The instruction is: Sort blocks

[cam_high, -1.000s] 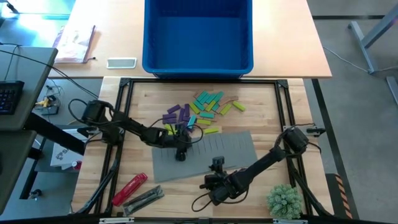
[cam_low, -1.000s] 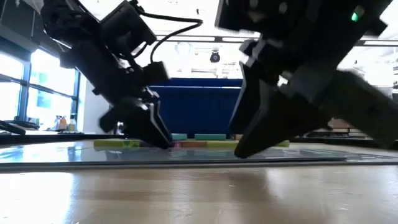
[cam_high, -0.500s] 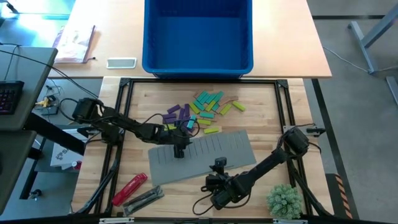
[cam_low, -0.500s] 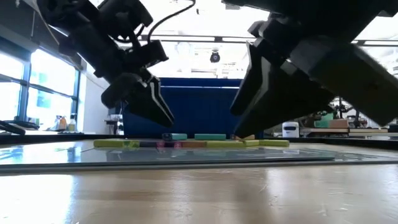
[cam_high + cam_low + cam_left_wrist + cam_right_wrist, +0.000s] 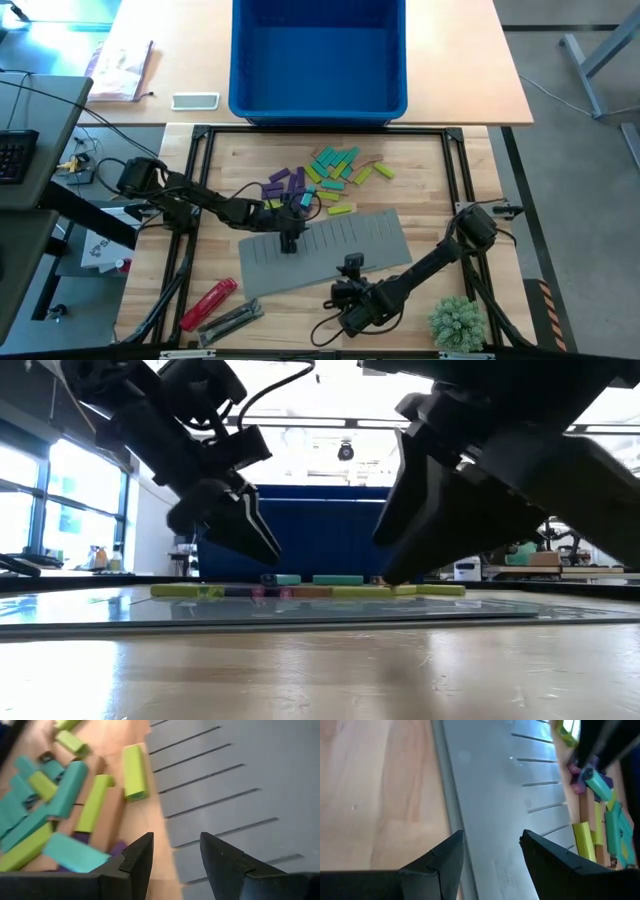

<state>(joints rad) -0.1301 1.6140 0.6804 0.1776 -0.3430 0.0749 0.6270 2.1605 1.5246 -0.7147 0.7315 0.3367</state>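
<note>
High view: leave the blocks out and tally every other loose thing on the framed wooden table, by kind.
Grey slotted mat: 1
Red cylindrical tool: 1
Dark metal tool: 1
Green tufted plant: 1
Total: 4

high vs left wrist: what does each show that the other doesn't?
Only high: the blue bin, the red tool, the plant, the right pincer at the mat's near edge, and a phone on the far table.
Only left wrist: the left pincer close up, fingers apart and empty, over the mat's edge beside the pile; a lime block lying along that edge.
Both: the grey slotted mat and the blocks on the wood.
</note>
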